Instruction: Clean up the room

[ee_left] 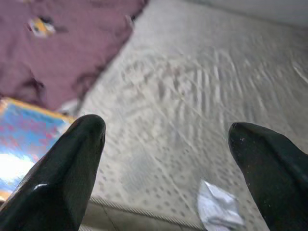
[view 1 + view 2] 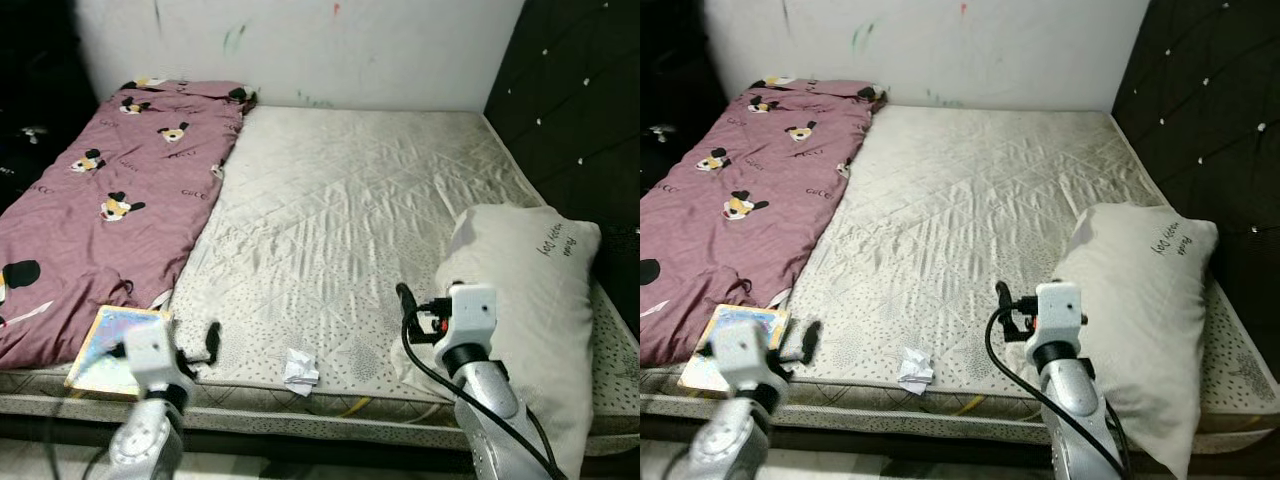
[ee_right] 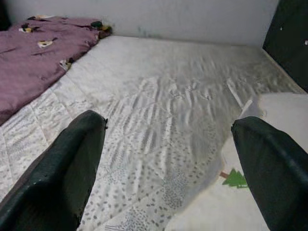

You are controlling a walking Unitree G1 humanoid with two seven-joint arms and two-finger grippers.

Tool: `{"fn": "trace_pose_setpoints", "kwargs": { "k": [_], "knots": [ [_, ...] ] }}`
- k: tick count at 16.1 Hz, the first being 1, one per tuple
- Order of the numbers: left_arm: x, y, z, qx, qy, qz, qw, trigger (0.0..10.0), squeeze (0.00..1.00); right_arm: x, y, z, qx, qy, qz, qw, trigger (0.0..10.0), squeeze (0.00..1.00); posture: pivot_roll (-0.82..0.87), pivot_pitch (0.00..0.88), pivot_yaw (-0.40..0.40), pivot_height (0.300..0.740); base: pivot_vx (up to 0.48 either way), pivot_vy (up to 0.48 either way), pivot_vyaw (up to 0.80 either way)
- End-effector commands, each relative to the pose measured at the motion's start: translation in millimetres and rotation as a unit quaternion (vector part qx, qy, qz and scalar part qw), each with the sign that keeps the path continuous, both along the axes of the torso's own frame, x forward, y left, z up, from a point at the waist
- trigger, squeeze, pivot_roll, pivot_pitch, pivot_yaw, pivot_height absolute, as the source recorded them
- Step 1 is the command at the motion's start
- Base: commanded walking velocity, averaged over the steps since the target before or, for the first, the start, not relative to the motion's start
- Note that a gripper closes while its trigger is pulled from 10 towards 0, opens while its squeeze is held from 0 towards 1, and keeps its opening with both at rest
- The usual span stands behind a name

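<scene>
A bare quilted mattress point(image 2: 350, 220) lies ahead. A crumpled white paper scrap point(image 2: 299, 368) sits near its front edge. A colourful book point(image 2: 115, 348) lies at the front left corner, partly on the purple cartoon-print sheet point(image 2: 110, 200). A white pillow point(image 2: 530, 310) rests at the front right. My left gripper point(image 2: 205, 345) hovers open over the front edge, between the book point(image 1: 24, 144) and the paper scrap point(image 1: 219, 209). Holding nothing, my right gripper point(image 2: 408, 305) is open just left of the pillow point(image 3: 260, 168).
A dark padded headboard point(image 2: 575, 110) stands along the right side. A pale scribbled wall point(image 2: 300, 50) runs behind the bed. Dark furniture point(image 2: 30, 120) stands at the far left. A yellow item point(image 2: 352, 406) pokes out under the mattress's front edge.
</scene>
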State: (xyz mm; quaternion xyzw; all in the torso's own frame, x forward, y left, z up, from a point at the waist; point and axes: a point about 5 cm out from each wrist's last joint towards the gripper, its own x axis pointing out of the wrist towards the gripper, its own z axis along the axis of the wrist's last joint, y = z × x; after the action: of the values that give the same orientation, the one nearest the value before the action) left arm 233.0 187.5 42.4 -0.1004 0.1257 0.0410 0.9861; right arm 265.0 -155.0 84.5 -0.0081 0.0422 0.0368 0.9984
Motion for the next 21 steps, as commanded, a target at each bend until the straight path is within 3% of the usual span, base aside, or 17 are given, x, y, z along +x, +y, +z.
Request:
{"fn": "trace_pose_setpoints", "kwargs": {
  "k": [1, 6, 9, 12, 21],
  "knots": [
    [6.9, 5.6, 4.5, -0.002, -0.010, 0.005, 1.000, 10.0, 0.00, 2.5, 0.2, -0.2, 0.007, -0.003, -0.001, 1.000, 10.0, 0.00, 0.03, 0.000, 0.007, 0.740, 0.000, 0.000, 0.00],
    [10.0, 4.5, 1.7, 0.009, -0.014, -0.002, 1.000, 10.0, 0.00, 4.7, -1.8, -0.5, 0.012, -0.013, -0.010, 1.000, 10.0, 0.00, 0.03, 0.000, 0.010, 0.740, 0.000, 0.000, 0.00],
    [10.5, 5.0, 1.1, 0.006, -0.016, 0.000, 1.000, 10.0, 0.00, 5.1, -2.0, -1.8, 0.014, -0.011, -0.011, 1.000, 10.0, 0.00, 0.03, 0.000, 0.008, 0.740, 0.000, 0.000, -0.80],
    [11.3, 5.2, 1.3, 0.012, -0.019, -0.003, 1.000, 10.0, 0.00, 5.7, -1.6, -2.2, 0.013, -0.011, -0.008, 1.000, 10.0, 0.00, 0.03, 0.000, 0.008, 0.740, 0.000, 0.337, -0.77],
    [14.9, 5.2, 2.6, 0.016, -0.020, 0.001, 1.000, 10.0, 0.00, 9.7, -0.6, -1.9, 0.017, -0.010, -0.004, 1.000, 10.0, 0.00, 0.02, 0.000, 0.010, 0.740, 0.000, 0.396, 0.00]
  ]
}}
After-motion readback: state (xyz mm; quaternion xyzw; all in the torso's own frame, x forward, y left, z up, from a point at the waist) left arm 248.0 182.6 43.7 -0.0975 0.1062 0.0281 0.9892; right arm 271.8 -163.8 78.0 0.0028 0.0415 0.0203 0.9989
